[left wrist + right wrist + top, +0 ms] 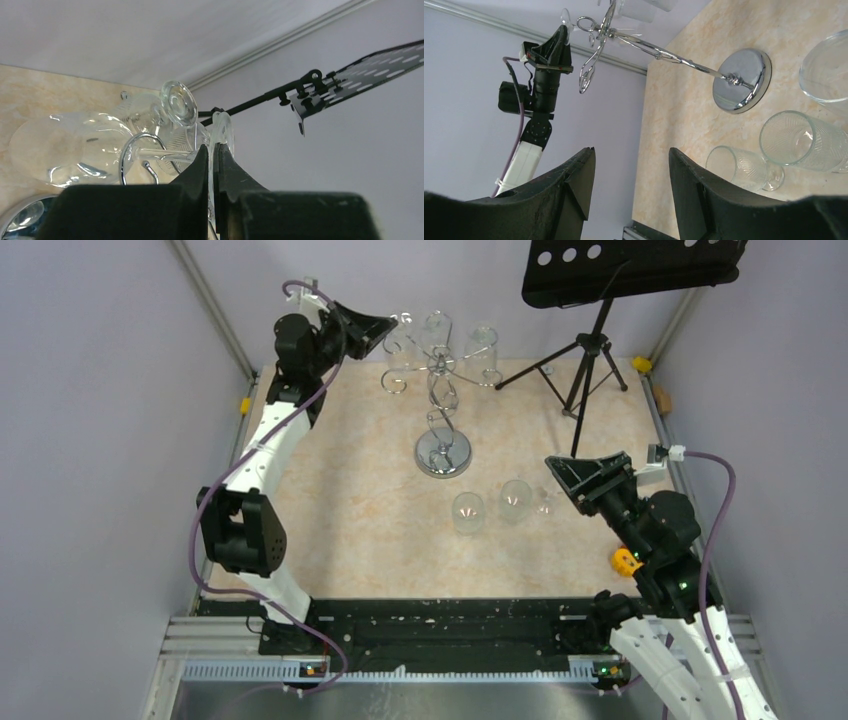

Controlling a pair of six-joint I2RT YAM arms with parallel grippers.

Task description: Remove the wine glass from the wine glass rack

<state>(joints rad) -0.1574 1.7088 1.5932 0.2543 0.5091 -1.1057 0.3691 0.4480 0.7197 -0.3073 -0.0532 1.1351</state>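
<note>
The chrome wine glass rack [443, 453] stands at the back middle of the table, and several clear wine glasses hang from its curled arms. My left gripper [387, 330] is raised at the rack's left arm. In the left wrist view it [214, 149] is shut on the thin round foot [223, 131] of a hanging wine glass [70, 150]. That glass's stem still lies in a chrome curl [131, 150]. My right gripper [572, 476] is open and empty, right of the rack base [744, 80], and also shows in the right wrist view [631, 152].
Three glasses [467, 512] [516, 500] stand on the table in front of the rack base, close to my right gripper. A black tripod music stand [588, 365] stands at the back right, its tray [630, 270] overhead. Grey walls close in both sides.
</note>
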